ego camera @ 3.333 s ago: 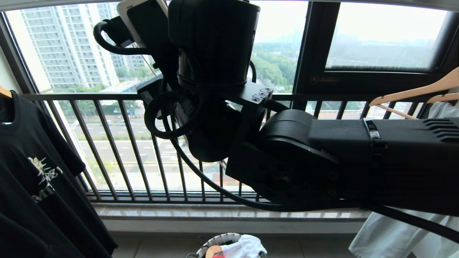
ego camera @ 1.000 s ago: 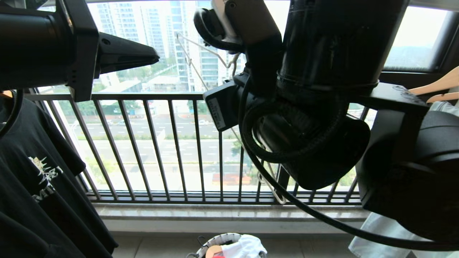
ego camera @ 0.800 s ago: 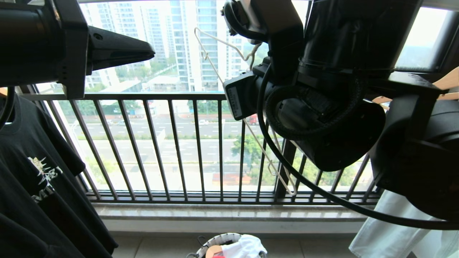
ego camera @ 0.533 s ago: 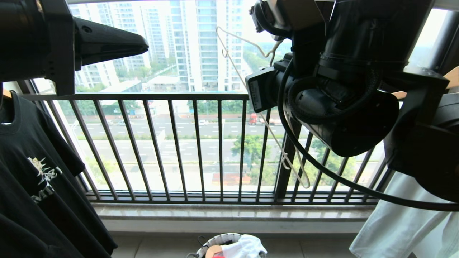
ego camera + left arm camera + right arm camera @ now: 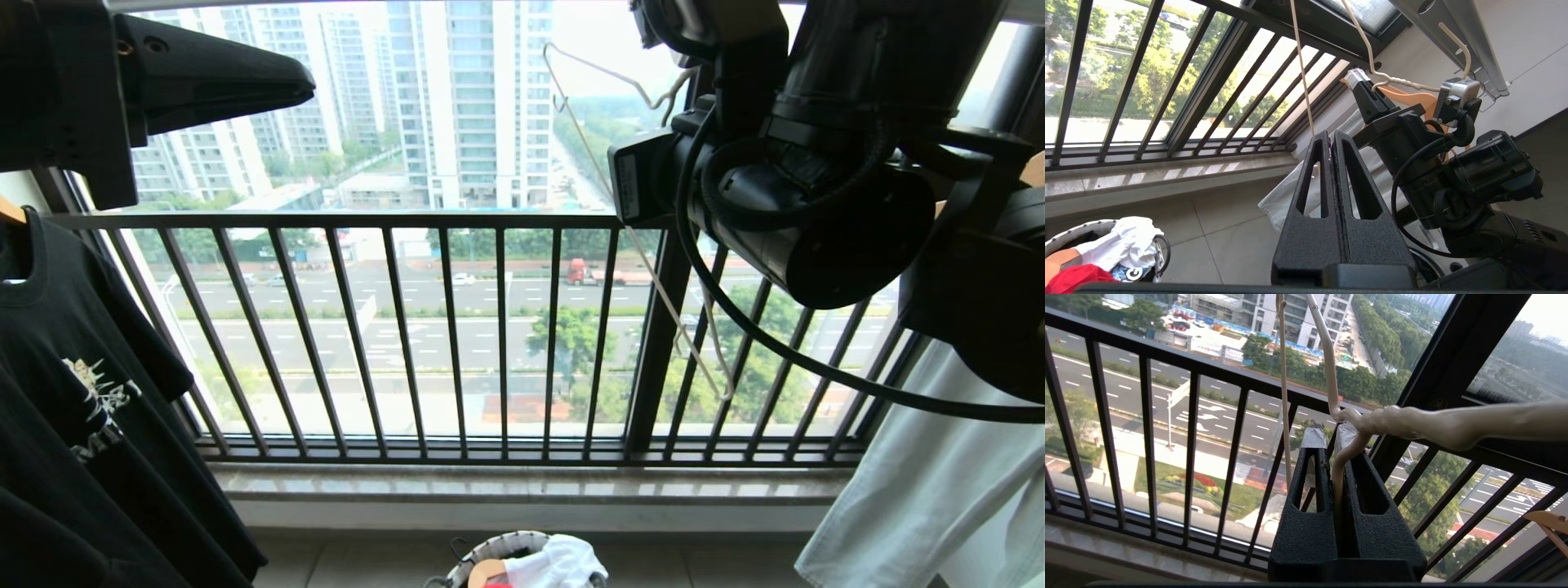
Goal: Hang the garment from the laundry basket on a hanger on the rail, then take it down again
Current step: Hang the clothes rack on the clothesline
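1. We see the garment lying red in the laundry basket on the floor below the window sill, next to a white cloth; in our head view the basket's rim, that cloth and a bit of the red garment show at the bottom edge.
2. The hanger is bare, high up in front of the black window railing, tilted so one end points down towards the sill.
3. Our right gripper has its fingers clenched on the hanger's wire just below the twisted neck; the hook curves up near the rail, and we cannot tell whether they touch.
4. Our left gripper is raised at the upper left, fingers pressed together on nothing, apart from the hanger.
5. A black printed T-shirt hangs at the left; a pale grey garment and wooden hangers are at the right.
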Controlling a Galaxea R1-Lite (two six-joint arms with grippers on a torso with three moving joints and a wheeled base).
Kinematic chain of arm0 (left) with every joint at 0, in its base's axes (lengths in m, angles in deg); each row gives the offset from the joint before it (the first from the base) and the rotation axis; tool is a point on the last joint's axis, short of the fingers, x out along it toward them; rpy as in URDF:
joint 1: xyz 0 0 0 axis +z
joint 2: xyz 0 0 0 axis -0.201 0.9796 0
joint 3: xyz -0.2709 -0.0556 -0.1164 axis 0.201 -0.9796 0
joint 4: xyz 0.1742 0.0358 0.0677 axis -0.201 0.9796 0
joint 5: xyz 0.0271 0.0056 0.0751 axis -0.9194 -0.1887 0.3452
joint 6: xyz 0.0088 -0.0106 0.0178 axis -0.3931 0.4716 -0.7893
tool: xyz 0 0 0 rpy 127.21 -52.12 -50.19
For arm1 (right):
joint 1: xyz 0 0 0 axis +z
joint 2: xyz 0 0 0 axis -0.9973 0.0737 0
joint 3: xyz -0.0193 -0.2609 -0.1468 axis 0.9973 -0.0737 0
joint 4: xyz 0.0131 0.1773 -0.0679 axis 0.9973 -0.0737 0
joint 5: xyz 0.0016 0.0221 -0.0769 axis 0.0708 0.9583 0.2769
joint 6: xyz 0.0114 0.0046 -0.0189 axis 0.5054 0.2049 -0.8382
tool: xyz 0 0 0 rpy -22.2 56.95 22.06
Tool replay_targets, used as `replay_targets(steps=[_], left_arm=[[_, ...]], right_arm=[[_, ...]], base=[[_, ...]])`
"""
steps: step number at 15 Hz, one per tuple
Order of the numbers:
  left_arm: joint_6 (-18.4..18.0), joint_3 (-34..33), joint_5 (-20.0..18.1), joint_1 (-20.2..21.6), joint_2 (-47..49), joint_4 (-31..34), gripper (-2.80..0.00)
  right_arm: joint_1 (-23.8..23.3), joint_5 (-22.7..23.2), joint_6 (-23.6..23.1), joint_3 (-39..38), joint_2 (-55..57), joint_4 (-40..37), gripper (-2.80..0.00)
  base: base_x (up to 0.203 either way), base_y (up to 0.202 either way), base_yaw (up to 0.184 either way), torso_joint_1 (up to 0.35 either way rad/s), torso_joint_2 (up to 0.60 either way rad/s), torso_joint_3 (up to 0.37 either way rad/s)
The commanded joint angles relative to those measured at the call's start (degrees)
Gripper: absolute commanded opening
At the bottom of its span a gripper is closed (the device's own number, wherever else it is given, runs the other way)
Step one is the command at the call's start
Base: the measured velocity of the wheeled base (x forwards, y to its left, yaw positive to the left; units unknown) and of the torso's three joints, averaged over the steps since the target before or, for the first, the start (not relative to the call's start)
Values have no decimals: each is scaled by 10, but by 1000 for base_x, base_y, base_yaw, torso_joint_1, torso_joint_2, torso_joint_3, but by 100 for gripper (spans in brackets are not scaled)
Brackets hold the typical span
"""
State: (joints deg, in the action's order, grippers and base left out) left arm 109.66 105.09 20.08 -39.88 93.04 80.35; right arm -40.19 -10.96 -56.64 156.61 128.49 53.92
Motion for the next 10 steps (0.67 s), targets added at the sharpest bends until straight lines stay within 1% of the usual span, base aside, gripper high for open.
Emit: replay_targets(steps=[1, 3, 4, 8, 10], left_arm=[[0, -5, -1, 0, -3, 0, -280], [-19, -8, -1, -1, -3, -1, -280], [-23, -8, -1, -1, -4, -1, -280], [-30, -8, -1, -1, -8, 0, -280], [-31, -9, -1, -1, -10, 0, -280]], right_arm=[[-10, 5, -2, 10, 6, -1, -280], [-19, 10, -2, 23, 19, -4, -280], [-20, 12, -3, 28, 25, -4, -280], [-23, 18, -12, 58, 50, -5, -280], [-28, 19, -12, 84, 63, -21, -280]], base=[[0, 0, 0, 0, 0, 0], [0, 0, 0, 0, 0, 0], [0, 0, 0, 0, 0, 0], [0, 0, 0, 0, 0, 0], [0, 0, 0, 0, 0, 0]])
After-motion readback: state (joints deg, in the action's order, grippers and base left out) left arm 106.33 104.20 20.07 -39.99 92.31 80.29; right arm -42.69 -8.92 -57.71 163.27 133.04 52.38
